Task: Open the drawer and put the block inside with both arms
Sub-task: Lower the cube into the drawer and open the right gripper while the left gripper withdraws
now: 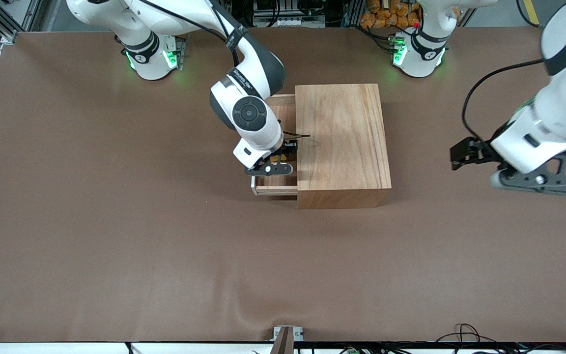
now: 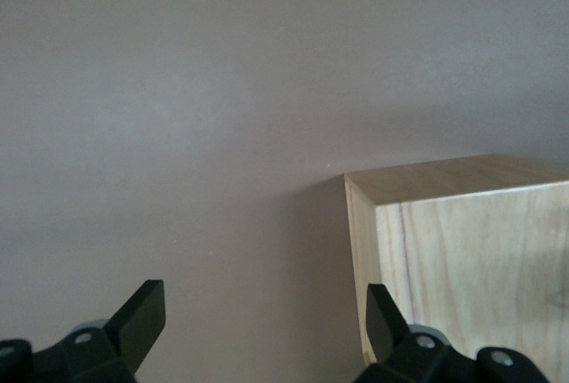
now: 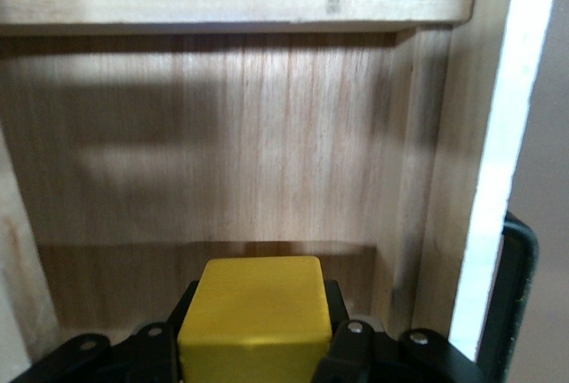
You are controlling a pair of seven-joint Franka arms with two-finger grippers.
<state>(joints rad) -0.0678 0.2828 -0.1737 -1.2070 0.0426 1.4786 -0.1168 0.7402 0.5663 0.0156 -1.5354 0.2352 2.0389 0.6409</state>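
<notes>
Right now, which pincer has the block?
The right pincer, over the open drawer, is shut on the yellow block. The left pincer is open and empty, moving high above the table.

Box (image 1: 343,140) I see is plain wood w/ visible grain, matt. Drawer (image 3: 231,161) under my right gripper (image 3: 258,347): pale wood, white-edged front. Block (image 3: 253,316) smooth, matt yellow. Table (image 1: 116,236): brown matt cover, slightly wrinkled.

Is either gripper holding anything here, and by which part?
The right gripper holds the yellow block by two of its side faces, over the open drawer. The left gripper is open and holds nothing, high above the table.
</notes>
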